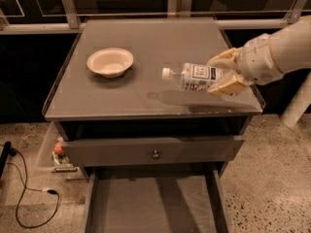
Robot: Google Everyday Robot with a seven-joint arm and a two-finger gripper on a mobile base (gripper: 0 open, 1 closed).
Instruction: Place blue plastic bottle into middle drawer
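Observation:
The blue plastic bottle (194,76), clear with a white cap and a labelled body, lies sideways in the air just above the cabinet top, cap pointing left, with its shadow on the surface below. My gripper (219,74) is at the right of the cabinet top, shut on the bottle's base end, with one tan finger above it and one below. The middle drawer (150,205) is pulled out at the bottom of the view, and its flat gray floor is bare. It lies below and in front of the bottle.
A cream bowl (110,61) sits on the left of the cabinet top (146,38). A gray drawer front with a round knob (155,154) stands slightly out above the open drawer. A small white bin (52,152) and a cable (29,198) are on the floor at left.

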